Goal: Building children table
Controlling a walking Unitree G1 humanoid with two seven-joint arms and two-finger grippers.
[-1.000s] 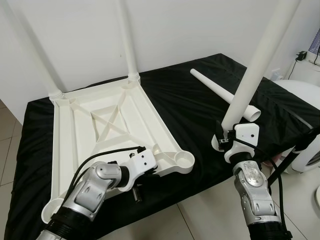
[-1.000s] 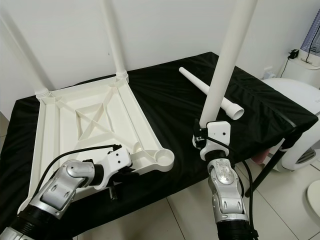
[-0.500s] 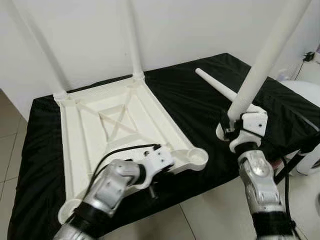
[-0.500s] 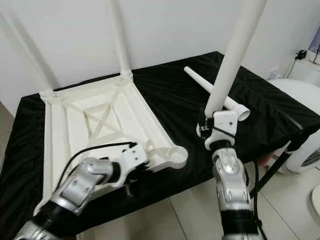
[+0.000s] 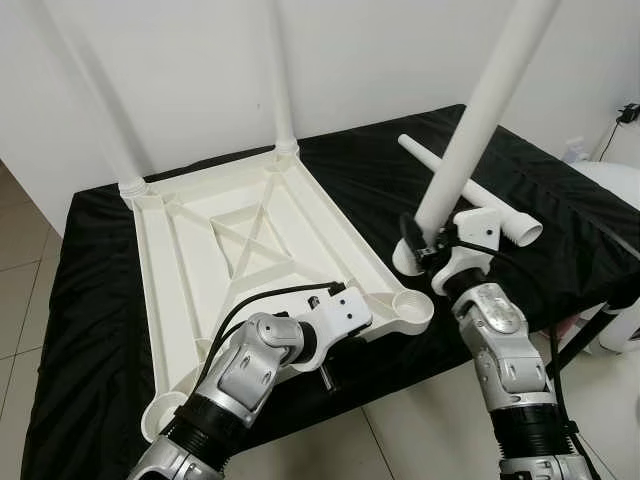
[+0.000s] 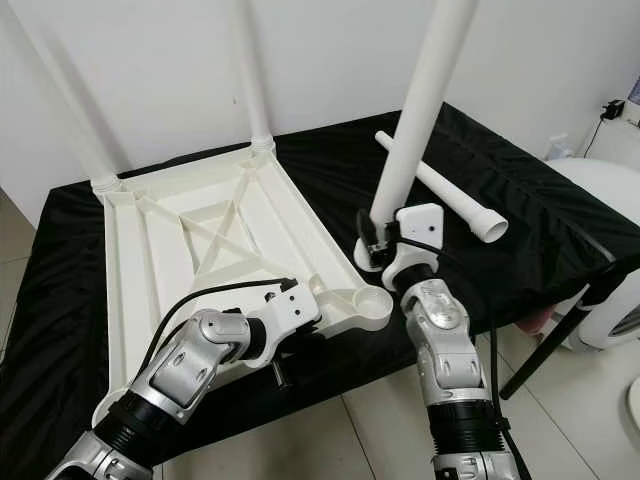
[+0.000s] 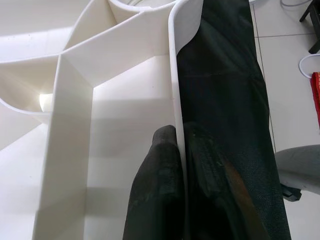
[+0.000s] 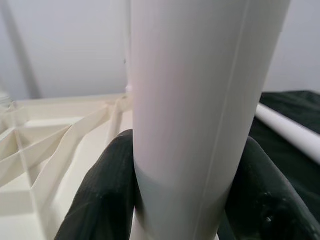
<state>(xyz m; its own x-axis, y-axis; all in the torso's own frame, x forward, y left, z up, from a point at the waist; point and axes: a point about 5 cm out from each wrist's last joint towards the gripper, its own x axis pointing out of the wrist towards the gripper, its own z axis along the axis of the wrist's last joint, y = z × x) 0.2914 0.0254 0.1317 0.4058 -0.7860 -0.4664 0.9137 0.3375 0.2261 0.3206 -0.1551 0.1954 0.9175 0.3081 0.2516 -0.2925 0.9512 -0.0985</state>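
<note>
Black-draped table against a white wall; tiled floor at the near side.

White plastic tabletop lies upside down on the left half of the table, ribbed underside up with a cross brace in the middle. Two fitted legs stand upright in its far corner sockets, one far left, one far right. Near-right corner socket is an open ring, nothing in it.

Held leg: long white tube, tilted slightly right at the top, its wide lower end just above the open socket and not in it. Right pincer pinches it low down; the right wrist view shows black fingers pressed on either side of the tube.

Loose leg lies flat on the cloth at the far right, behind the held leg, wide end toward the near right.

Left pincer is at the tabletop's near edge, just left of the open socket. Left wrist view: its two fingers pressed together on the thin white rim, one inside, one on the cloth side.
</note>
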